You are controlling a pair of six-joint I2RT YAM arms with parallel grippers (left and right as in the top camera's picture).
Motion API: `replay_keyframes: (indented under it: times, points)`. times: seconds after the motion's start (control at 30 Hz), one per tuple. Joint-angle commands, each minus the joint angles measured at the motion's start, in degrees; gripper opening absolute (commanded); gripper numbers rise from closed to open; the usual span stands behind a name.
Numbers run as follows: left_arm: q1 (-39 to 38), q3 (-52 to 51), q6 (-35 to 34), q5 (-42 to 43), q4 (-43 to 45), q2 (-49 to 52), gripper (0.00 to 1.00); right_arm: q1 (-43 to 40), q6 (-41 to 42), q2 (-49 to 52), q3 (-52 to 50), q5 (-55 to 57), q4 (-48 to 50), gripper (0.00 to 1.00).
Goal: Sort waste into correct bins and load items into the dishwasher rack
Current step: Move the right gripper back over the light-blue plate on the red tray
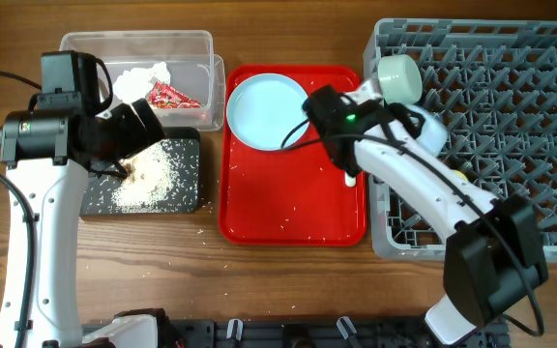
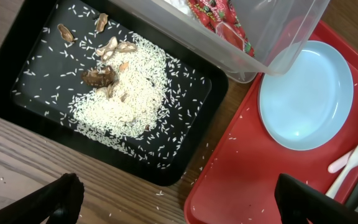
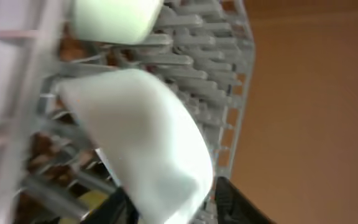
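Clear tub, far left, holds the red wrapper and white tissue. Black tub, just nearer, carries rice with brown bits. Pale blue plate lies flat between the tubs and grey rack. A pale bowl rests tipped at the rack's far-left corner.

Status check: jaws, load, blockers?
Left gripper: jaws open, empty, over black tub. Right gripper: jaws opening, releasing bowl at rack edge. Plate, spoon on red tray. Second bowl racked close by.
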Motion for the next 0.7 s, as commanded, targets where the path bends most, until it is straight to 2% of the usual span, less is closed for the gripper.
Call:
replay_keyframes:
  times: [0.0, 0.1, 0.5, 0.67]
  points:
    - [0.26, 0.26, 0.61, 0.48, 0.17, -0.17, 1.00, 1.66, 0.31, 1.09, 0.22, -2.86, -0.68, 0.50]
    - [0.26, 0.26, 0.61, 0.48, 0.17, -0.17, 1.00, 1.77, 0.74, 0.11, 0.33, -6.25, -1.68, 0.57]
    - [0.26, 0.26, 0.61, 0.48, 0.17, -0.17, 1.00, 1.75, 0.90, -15.02, 0.33, -17.70, -1.20, 0.64]
    - [0.26, 0.26, 0.61, 0.48, 0.17, -0.17, 1.00, 1.75, 0.76, -18.95, 0.33, -32.63, 1.25, 0.67]
